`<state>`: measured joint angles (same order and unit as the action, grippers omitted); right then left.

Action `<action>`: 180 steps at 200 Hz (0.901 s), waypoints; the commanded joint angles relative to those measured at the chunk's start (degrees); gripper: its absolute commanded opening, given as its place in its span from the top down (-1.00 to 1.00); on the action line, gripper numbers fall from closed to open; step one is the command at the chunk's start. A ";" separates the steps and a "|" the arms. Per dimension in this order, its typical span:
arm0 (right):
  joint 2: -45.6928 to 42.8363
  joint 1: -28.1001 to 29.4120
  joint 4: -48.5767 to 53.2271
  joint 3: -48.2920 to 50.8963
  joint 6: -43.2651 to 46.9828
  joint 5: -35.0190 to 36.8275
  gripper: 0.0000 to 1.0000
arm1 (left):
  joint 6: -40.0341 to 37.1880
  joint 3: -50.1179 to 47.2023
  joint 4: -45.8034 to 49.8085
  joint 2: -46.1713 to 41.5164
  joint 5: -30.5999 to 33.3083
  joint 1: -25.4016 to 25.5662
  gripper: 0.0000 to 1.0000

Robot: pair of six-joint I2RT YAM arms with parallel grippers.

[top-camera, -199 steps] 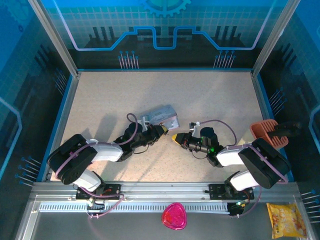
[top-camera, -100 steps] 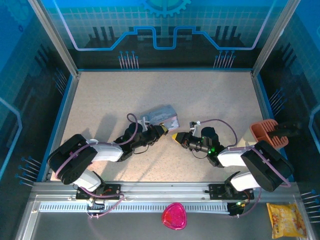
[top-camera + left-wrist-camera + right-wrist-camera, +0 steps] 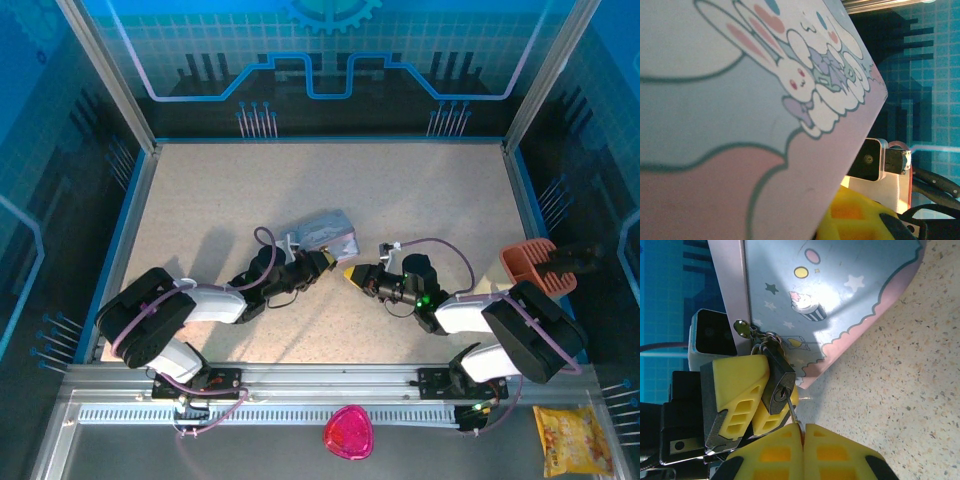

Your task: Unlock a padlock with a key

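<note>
so the left gripper [image 3: 322,263] clamps the padlock [image 3: 777,385], steadying it by the tin [image 3: 840,290] near the table's [image 3: 200,200] middle, keyhole facing the right gripper [image 3: 803,432], whose fingers [image 3: 832,450] pinch together on the key [image 3: 791,410], tip at the keyhole.

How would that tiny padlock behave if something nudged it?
The padlock would probably stay stiff rather than swing, though its thin shackle hangs from a small clasp on the tin. Its metal body looks smooth, so it is likely slippery and heavy for its size. The left fingers pinch it, which probably steadies it.
</note>
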<state>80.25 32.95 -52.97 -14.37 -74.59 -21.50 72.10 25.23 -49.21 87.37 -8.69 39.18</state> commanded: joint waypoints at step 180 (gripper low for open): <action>3.01 0.00 -6.40 -0.39 -0.85 1.70 1.00 | 2.28 0.87 -4.09 -1.50 -1.07 1.07 1.00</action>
<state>81.54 32.95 -55.35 -14.35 -74.91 -21.06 73.03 25.23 -49.41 87.37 -8.38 39.40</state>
